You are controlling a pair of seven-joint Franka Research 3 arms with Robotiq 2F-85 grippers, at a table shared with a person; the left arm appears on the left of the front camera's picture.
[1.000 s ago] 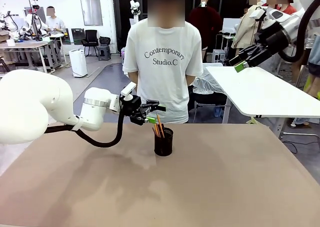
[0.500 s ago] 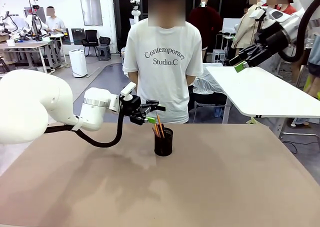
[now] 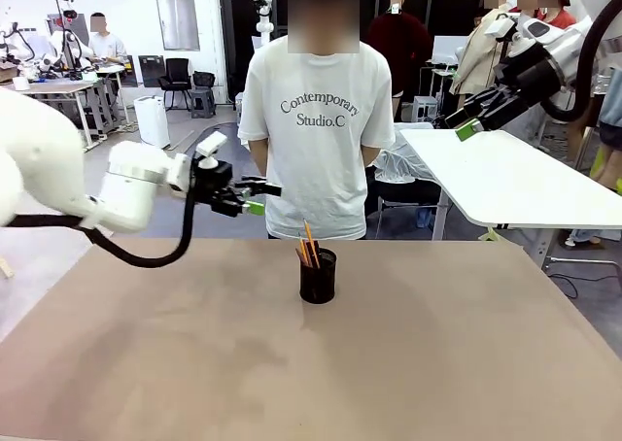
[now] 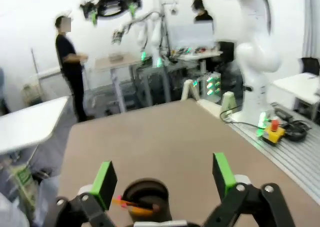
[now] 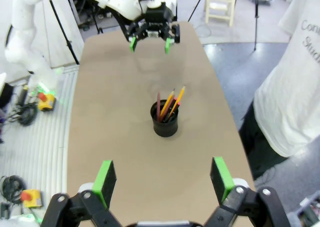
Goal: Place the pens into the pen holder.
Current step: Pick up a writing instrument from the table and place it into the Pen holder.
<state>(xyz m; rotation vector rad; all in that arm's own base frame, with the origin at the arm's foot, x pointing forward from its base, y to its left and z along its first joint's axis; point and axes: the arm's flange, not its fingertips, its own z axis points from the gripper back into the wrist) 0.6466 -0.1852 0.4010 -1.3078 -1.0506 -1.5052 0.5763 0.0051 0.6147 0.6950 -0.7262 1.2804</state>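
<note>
The left tool (image 3: 255,196) hangs above the far left part of the desk (image 3: 389,363), its green-padded fingers spread apart and holding nothing. The pen holder (image 3: 317,275) stands to its right and lower down, well clear of the fingertips; in the left wrist view the cup (image 4: 145,197) sits low between the two fingers, farther off on the desk surface. The pens (image 3: 307,247) stand together inside the holder, leaning, their upper ends above the rim; the right wrist view shows an orange one, a brownish-pink one and a dark one (image 5: 169,105) in the cup. The right tool (image 3: 465,124) is raised high at the far right, off beyond the desk edge, fingers likewise parted and empty, well apart from the holder (image 5: 165,119). A person in a white T-shirt (image 3: 319,130) stands at the far side of the desk, directly behind the holder.
</note>
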